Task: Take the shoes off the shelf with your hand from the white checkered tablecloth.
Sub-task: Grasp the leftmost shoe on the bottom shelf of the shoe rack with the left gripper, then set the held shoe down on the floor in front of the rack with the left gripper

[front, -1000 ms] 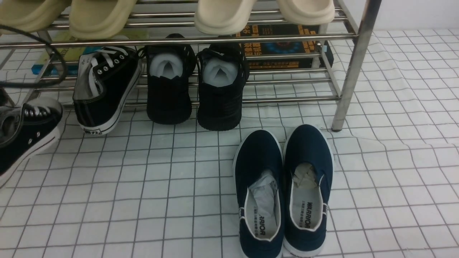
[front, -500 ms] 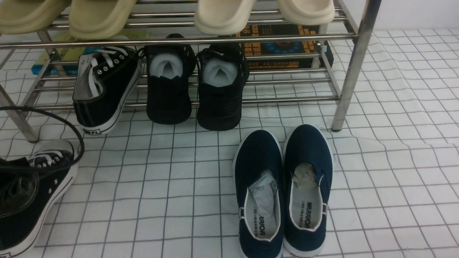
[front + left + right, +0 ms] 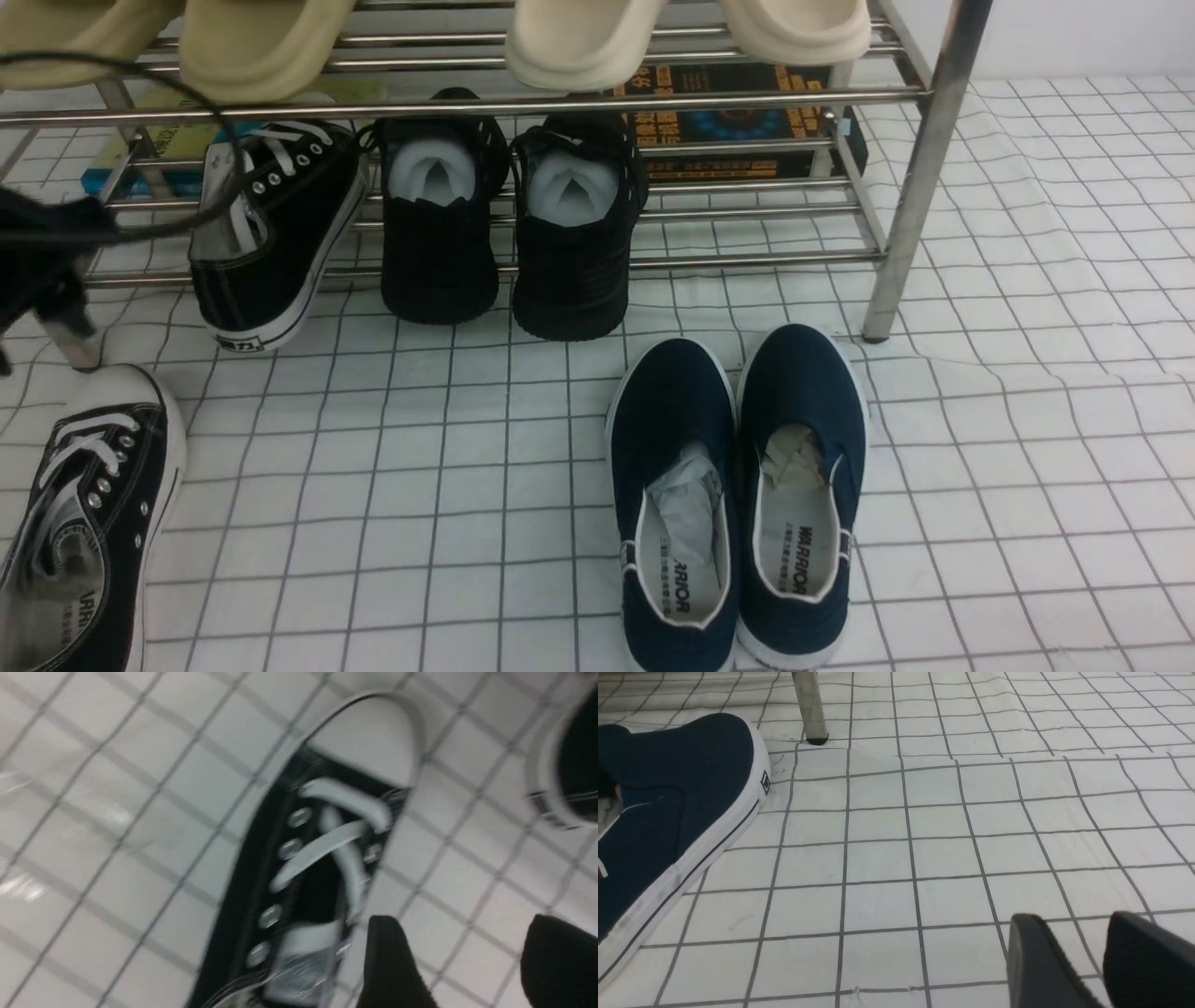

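One black canvas sneaker [image 3: 89,523] with white laces lies flat on the white checkered tablecloth [image 3: 420,467] at the front left. Its mate [image 3: 271,224] leans on the lower tier of the steel shelf [image 3: 467,98]. My left gripper [image 3: 47,280] hangs blurred above the cloth at the far left, trailing a black cable. In the left wrist view the left gripper [image 3: 467,952] is open and empty just above the freed sneaker [image 3: 317,868]. My right gripper [image 3: 1092,947] hovers low over bare cloth, slightly open and empty. It does not show in the front view.
An all-black knit pair [image 3: 504,224] sits on the lower tier beside the sneaker. Beige slippers [image 3: 579,37] rest on the top tier. A navy slip-on pair [image 3: 738,495] lies on the cloth in front. The shelf's right leg [image 3: 920,177] stands near them.
The left gripper carried the sneaker down to the cloth, let it go and rose toward the shelf. The sneaker now lies flat. Nothing else moved.
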`<state>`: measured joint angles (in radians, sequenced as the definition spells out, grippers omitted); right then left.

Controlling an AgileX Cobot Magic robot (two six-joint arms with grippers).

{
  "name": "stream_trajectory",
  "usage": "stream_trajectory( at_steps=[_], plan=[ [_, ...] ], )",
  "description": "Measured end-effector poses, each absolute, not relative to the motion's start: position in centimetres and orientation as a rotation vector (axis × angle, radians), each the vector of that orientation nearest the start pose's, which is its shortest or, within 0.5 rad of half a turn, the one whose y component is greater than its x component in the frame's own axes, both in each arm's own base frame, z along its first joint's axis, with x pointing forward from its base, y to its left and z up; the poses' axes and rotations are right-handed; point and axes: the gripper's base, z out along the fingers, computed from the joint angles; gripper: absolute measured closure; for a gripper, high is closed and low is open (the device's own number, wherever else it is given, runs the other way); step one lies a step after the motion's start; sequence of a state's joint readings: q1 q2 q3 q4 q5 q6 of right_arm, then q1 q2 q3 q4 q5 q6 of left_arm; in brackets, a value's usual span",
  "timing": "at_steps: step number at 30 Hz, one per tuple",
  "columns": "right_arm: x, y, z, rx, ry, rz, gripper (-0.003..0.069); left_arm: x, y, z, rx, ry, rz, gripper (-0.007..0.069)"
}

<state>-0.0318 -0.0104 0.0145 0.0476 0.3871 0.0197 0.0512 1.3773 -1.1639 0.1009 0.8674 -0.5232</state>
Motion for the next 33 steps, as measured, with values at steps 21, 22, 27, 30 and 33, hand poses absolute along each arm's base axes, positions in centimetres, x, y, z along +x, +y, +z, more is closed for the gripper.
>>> stream_trajectory(
  at_steps=[21,22,27,30,33],
  plan=[
    [5.2,0.0,17.4,0.077,1.873,0.039,0.042,38.1,1.6,25.3,-0.595,2.47,-0.197,0.0533],
    [5.2,0.0,17.4,0.077,1.873,0.039,0.042,38.0,1.7,25.3,-0.587,2.481,-0.184,0.0562],
    [5.2,0.0,17.4,0.077,1.873,0.038,0.042,35.8,1.8,26.8,-0.57,2.586,-0.117,0.0606],
    [5.2,0.0,17.4,0.077,1.873,0.038,0.042,33.8,1.7,28.5,-0.579,2.645,-0.099,0.0606],
    [5.2,0.0,17.4,0.077,1.873,0.037,0.042,31.0,1.7,30.4,-0.61,2.733,-0.064,0.0606]
  ],
)
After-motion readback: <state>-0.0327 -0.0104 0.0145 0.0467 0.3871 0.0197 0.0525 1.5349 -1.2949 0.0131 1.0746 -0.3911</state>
